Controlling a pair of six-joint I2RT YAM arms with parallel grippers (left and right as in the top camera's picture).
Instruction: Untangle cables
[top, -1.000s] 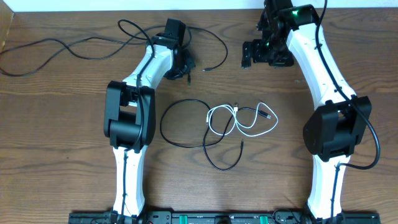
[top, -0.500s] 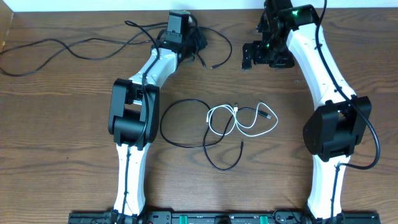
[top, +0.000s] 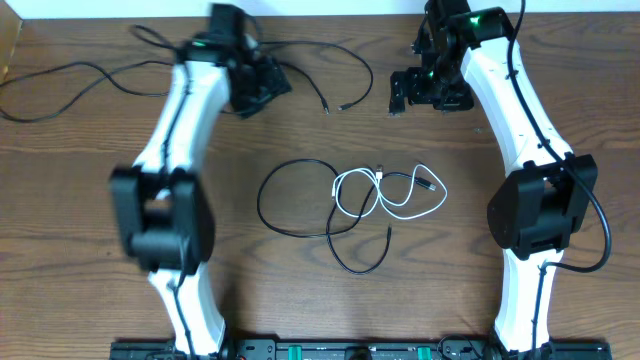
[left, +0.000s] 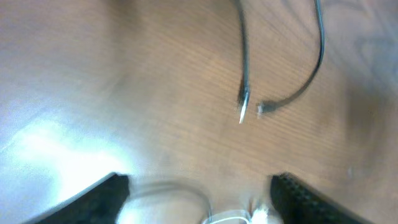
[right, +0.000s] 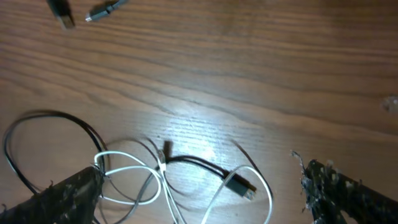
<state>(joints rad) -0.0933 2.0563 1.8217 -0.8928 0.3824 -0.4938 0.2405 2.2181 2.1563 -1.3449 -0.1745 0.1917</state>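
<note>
While my left gripper (left: 199, 183) and right gripper (right: 200, 174) gape near the far edge, I see the white cable (top: 336, 192) tangled with a black cable (top: 262, 195) mid-way across the wooden counter (top: 80, 200), a second black cable (top: 90, 70) trailing toward its far-left corner.

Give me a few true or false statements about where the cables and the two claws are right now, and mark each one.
1. The white cable overlaps a black cable in the middle of the table. True.
2. The right claw grips the white cable. False: it is open near the table's far edge and holds nothing.
3. Another long black cable trails toward the table's left edge. True.
4. The left claw is shut on a plug. False: its fingers stand apart with nothing between them.
</note>
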